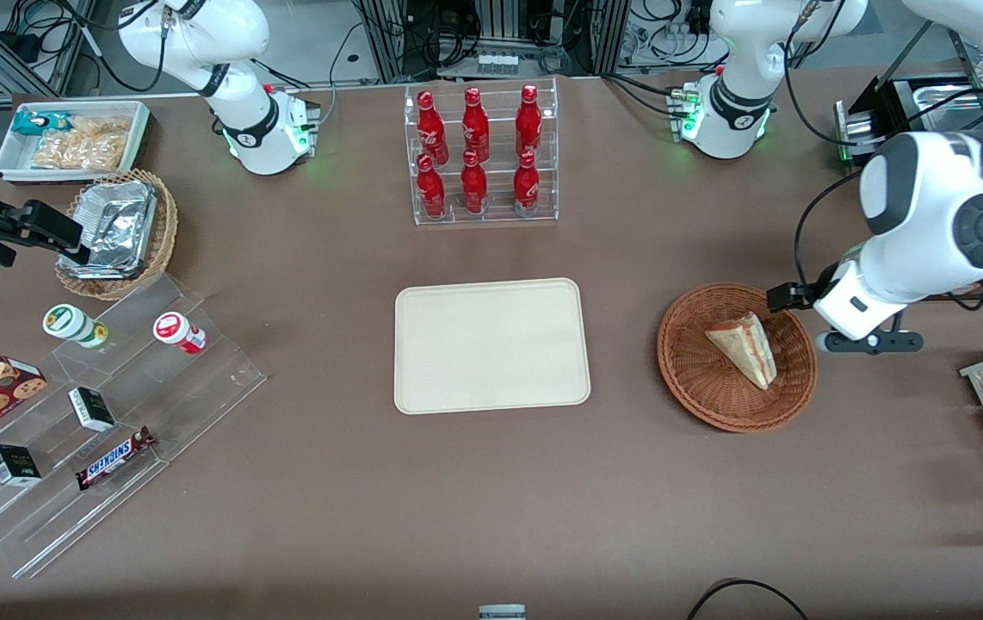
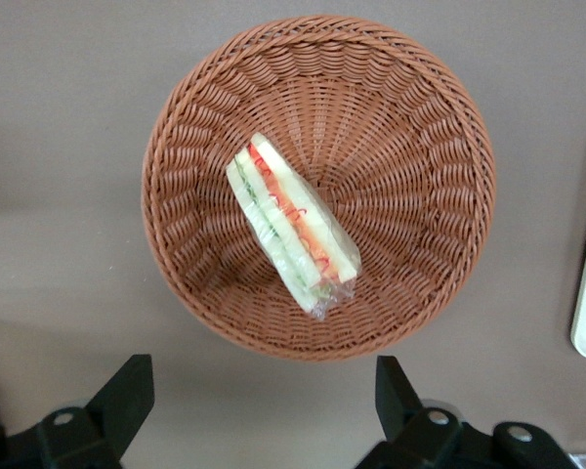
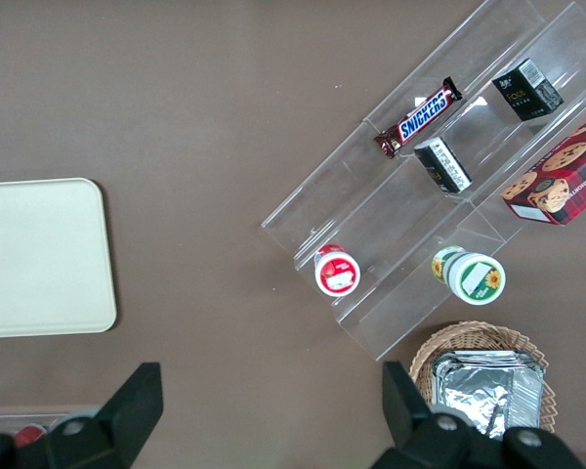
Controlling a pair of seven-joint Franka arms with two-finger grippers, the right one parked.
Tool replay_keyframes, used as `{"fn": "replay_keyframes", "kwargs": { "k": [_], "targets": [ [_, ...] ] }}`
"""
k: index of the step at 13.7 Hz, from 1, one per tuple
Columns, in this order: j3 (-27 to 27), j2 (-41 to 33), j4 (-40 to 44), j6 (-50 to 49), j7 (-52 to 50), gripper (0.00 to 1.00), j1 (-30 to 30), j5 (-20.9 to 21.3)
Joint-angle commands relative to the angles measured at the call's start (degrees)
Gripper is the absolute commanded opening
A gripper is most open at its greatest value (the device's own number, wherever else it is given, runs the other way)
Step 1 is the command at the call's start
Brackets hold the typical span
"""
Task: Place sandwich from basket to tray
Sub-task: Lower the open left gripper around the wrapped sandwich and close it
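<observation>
Sandwich [image 2: 291, 227] lies on its side in the basket [image 2: 410, 137], wrapped in clear film, with its red, white and green filling edge facing up toward my wrist camera. It rests on the basket floor, slightly off centre, and nothing is touching it. My claw [image 2: 259, 401] hangs high above the basket; its two black fingers [image 2: 127, 396] are spread wide apart and hold nothing. In the front view my claw itself sticks out past my arm's last link, which sits above the rim on the working arm's side of the basket. The tray [image 1: 491, 344] lies flat at the middle of the worktop, beside the basket and apart from it, toward the parked arm's end. A clear rack of red bottles [image 1: 479, 155] stands farther from the front camera than the tray.
</observation>
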Motion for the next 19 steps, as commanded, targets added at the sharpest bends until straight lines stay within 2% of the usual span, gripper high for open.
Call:
{"fn": "replay_keyframes", "kwargs": {
  "k": [1,4,11,14,19],
  "targets": [
    [0.05,-2.03,-6.72,7.87,-5.62,1.0,-1.52,0.5],
    [0.14,-3.26,-12.98,18.07,-15.01,1.0,-2.85,0.51],
    [0.05,-1.42,-13.34,19.76,-44.81,1.0,-2.94,0.51],
    [-0.04,0.69,-13.43,21.7,-50.19,1.0,-3.03,0.51],
    [-0.04,5.52,-13.34,26.61,-50.56,1.0,-3.03,0.51]
  ]
}}
